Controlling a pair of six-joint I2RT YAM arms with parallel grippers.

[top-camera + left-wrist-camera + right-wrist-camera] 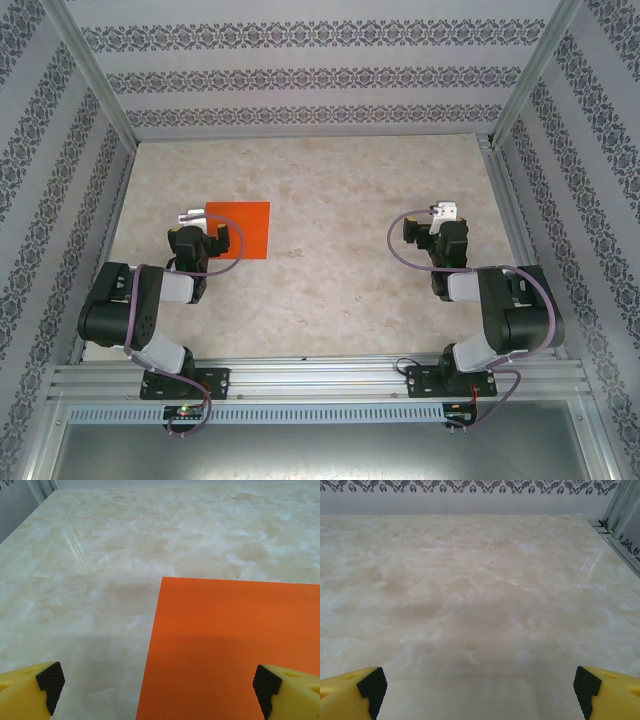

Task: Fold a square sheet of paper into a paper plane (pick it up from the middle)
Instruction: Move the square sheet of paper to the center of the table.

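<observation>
The square sheet of paper (243, 226) is bright orange-red and lies flat and unfolded on the left half of the marbled table (350, 190). My left gripper (198, 218) hovers at the sheet's near-left part. In the left wrist view the sheet (235, 645) has its left edge running between the wide-apart yellow fingertips (47, 685). The left gripper (159, 692) is open with nothing in it. My right gripper (440, 214) is on the right half of the table, away from the paper. It is open over bare table in its wrist view (480, 692).
Patterned walls and aluminium posts (95, 75) close in the table on the left, back and right. A metal rail (320, 375) carries both arm bases along the near edge. Bare tabletop (480, 580) stretches ahead of the right gripper.
</observation>
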